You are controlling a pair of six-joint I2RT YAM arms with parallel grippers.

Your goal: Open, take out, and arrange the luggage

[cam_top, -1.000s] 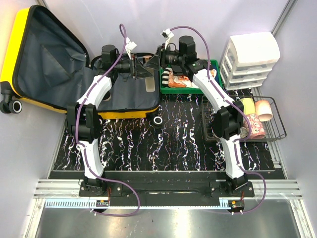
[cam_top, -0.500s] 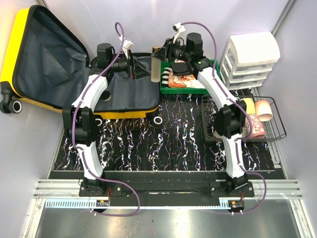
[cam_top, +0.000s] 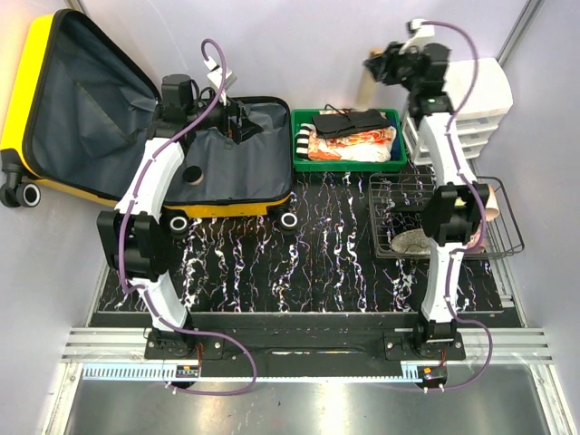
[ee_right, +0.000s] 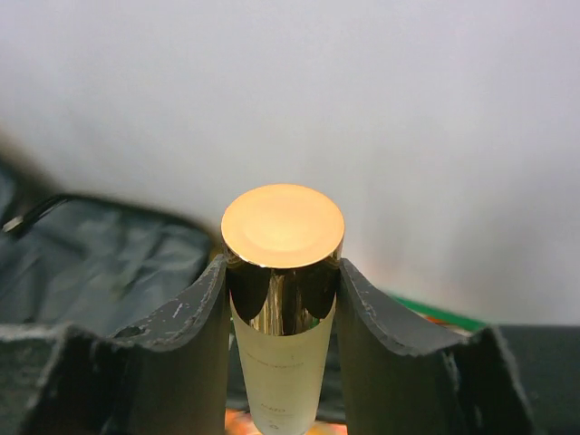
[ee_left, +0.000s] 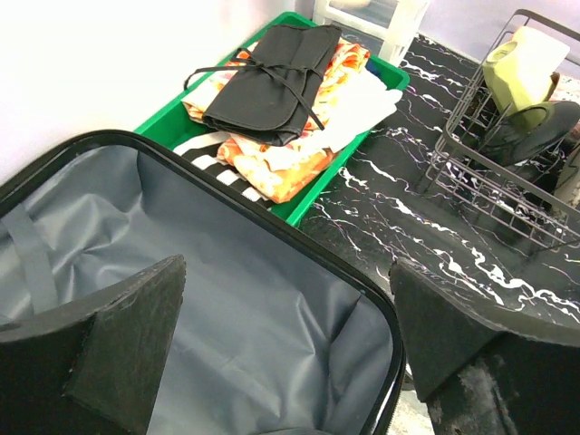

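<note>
The luggage [cam_top: 82, 100] is a yellow suitcase lying open at the far left. Its lid leans against the wall and its grey-lined base [ee_left: 245, 308] rests flat on the table. My left gripper [cam_top: 243, 122] hovers over the base's right end; in the left wrist view that gripper [ee_left: 285, 267] is open and holds nothing. My right gripper [cam_top: 376, 65] is raised at the back, beside the white drawers, and is shut on a pale bottle [cam_top: 367, 88]. In the right wrist view the bottle's gold cap [ee_right: 283, 227] stands upright between the fingers [ee_right: 186, 326].
A green tray [cam_top: 297, 163] of folded clothes with a black pouch [ee_left: 272, 82] on top sits right of the suitcase. A wire basket [cam_top: 507, 240] with several items stands at the right. White drawers [cam_top: 467, 86] stand at the back right. A small dark round thing [cam_top: 192, 175] lies in the suitcase base.
My right gripper has carried the bottle from over the suitcase's right edge up and right to the drawers. My left gripper has opened wide and drawn back to the left.
</note>
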